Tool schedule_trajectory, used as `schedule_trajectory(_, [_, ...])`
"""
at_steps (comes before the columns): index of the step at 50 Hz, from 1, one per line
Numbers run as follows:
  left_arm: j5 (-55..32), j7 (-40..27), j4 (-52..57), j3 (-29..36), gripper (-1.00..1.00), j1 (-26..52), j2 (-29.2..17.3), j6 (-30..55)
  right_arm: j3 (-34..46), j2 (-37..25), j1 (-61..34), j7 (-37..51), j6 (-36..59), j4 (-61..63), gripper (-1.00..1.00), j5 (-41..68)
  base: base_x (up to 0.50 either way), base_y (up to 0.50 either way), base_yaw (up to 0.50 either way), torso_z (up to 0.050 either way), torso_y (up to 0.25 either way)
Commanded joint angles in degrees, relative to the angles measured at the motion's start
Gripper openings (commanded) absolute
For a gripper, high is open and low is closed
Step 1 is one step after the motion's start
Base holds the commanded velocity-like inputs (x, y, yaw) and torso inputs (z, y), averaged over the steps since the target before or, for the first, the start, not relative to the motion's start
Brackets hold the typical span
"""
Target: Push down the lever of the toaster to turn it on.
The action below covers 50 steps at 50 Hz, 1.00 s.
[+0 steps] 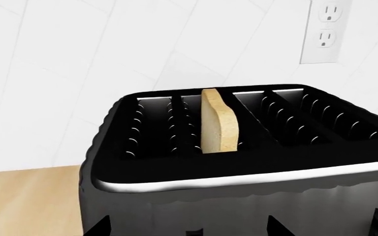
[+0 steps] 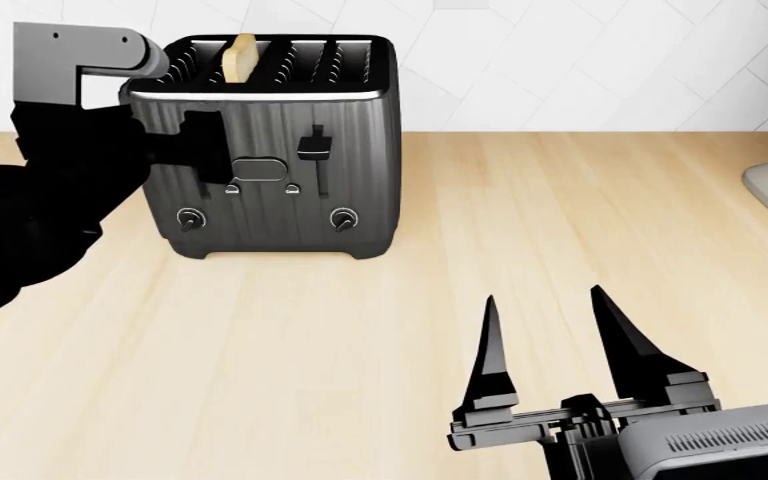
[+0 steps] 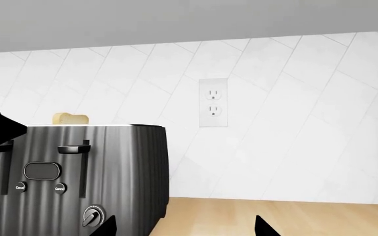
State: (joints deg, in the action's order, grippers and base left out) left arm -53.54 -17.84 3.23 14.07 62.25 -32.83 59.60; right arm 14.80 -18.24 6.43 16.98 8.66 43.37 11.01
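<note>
The toaster (image 2: 275, 150) stands at the back of the wooden counter (image 2: 357, 350) against the tiled wall, a slice of bread (image 2: 240, 58) upright in one of its left slots. The left gripper (image 2: 201, 147) sits against the toaster's front where the left-hand lever should be, hiding it; whether its jaws are parted or closed I cannot tell. The right gripper (image 2: 544, 310) hovers well in front of the toaster, fingers spread and empty. The risk is that the fingertips slip off the small tab, or shove the toaster backward if the push is not straight down.
</note>
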Motion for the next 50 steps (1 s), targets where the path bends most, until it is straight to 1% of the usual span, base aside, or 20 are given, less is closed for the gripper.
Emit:
schedule_trajectory(1, [0.75,0.39,-1.32,0.5,1.0,0.13,0.06,-0.81,0.19,-0.34,-0.1,0.34,-0.09,-0.04,1.0,0.28,0.0,0.0,0.0,0.0,0.0])
schedule_trajectory(16, [0.6,0.31,-1.31,0.41,1.0,0.01,-0.07,-1.14,0.65,-0.69,-0.29,0.72,-0.28,-0.28,1.0,0.39,0.0,0.0,0.0,0.0,0.0])
schedule_trajectory(17, [0.5,0.37,-1.3,0.31,-1.0,-0.02,-0.05,-1.23,0.65,-0.72,-0.3,0.75,-0.28,-0.29,1.0,0.42,0.0,0.0,0.0,0.0,0.0])
schedule_trajectory(50, [-1.06,0.71,-0.22,0.32,-1.0,-0.37,0.28,-1.2,1.04,-1.6,-0.4,1.67,-0.63,-0.06,1.0,1.03,0.0,0.0,0.0,0.0,0.0])
